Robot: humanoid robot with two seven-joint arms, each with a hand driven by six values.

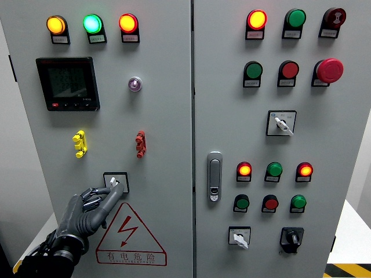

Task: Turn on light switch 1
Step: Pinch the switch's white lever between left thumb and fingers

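Head view: grey metal control cabinet (168, 133) with two doors fills the frame, studded with round lamps, buttons and knobs.
Switch: small square rotary switch (116, 182) with a pale lever knob, at the lower left of the frame, just above a red triangular warning sticker (130, 234).
Left hand: dark, jointed metal left hand (87, 211) rises from the lower left corner; thumb and forefinger are stretched out with their tips pinching the switch knob, the others loosely curled beside them.
Right hand: not in the picture.
Step in hand: seemingly making contact with the knob before turning it.
Doing it well: likely needs the fingertip set against the lever's side, or a pinch across it, then a steady twist; a smooth plastic lever could slip off one finger.
Surfaces: painted sheet metal, flat and matte; lamps glossy and domed, lit orange, green and red along the top left.
Nearby: black display screen (68, 84) at upper left; yellow clip (80, 143) and red clip (140, 143) above the switch.
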